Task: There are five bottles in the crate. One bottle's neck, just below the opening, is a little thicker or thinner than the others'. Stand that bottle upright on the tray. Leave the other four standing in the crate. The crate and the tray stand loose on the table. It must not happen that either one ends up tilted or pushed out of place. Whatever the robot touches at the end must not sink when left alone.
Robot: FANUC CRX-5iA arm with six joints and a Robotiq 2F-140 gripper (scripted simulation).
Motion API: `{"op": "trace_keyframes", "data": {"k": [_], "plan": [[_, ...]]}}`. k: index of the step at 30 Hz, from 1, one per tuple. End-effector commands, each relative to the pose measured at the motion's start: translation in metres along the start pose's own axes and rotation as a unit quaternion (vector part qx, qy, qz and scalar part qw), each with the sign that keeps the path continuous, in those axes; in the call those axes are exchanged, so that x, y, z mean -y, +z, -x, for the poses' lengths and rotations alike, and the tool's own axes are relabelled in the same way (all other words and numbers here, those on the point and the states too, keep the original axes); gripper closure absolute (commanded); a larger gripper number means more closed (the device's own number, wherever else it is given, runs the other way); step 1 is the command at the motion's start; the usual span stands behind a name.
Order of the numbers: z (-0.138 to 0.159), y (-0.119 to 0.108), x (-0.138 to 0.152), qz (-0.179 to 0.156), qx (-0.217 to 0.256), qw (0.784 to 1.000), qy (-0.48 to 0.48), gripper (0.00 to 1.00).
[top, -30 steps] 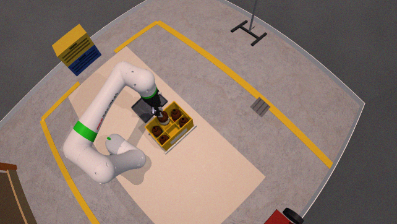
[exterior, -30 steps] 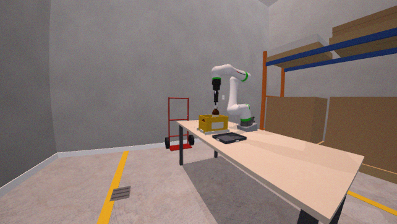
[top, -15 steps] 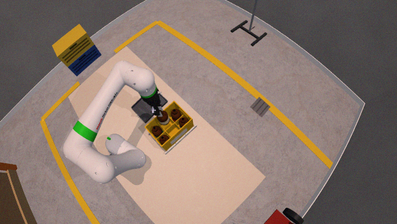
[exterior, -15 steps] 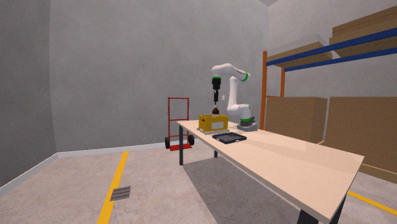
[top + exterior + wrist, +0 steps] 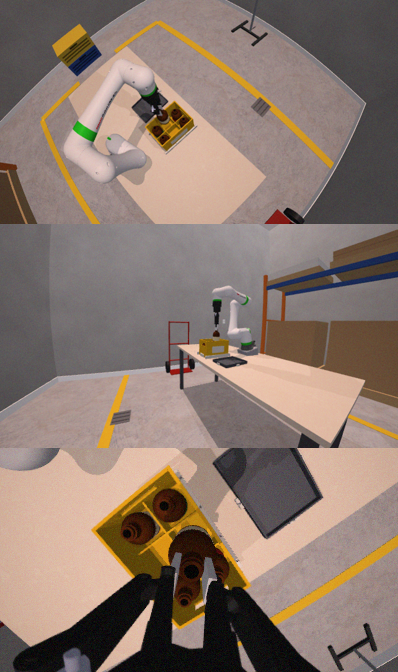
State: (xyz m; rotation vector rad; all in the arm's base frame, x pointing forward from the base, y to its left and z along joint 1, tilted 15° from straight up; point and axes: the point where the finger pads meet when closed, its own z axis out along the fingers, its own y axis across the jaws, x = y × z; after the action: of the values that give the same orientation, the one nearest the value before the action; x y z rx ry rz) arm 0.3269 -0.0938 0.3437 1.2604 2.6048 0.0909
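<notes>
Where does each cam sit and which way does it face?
Top: overhead, looking down on the table; whole arm shows.
Exterior: off the table's long side, facing the arm and orange rack.
Wrist: behind the gripper, looking down; black fingers clamp a bottle by its neck.
All three show crate and tray.

A: What crowds the lifted bottle [image 5: 191, 554]?
B: Four bottles around it in the crate [image 5: 116, 546], its dividers below.
A: And toward the tray [image 5: 300, 478]?
B: Just beside the crate, nothing standing on it.
</notes>
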Motion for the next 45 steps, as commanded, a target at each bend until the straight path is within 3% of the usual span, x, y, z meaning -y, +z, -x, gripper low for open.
{"op": "trace_keyframes", "data": {"k": [1,19,45], "plan": [[0.0,-0.005,0.0,0.0,0.001,1.0,0.0,0.9],[0.0,-0.017,0.0,0.0,0.001,1.0,0.0,0.9],[0.0,-0.018,0.0,0.0,0.001,1.0,0.0,0.9]]}}
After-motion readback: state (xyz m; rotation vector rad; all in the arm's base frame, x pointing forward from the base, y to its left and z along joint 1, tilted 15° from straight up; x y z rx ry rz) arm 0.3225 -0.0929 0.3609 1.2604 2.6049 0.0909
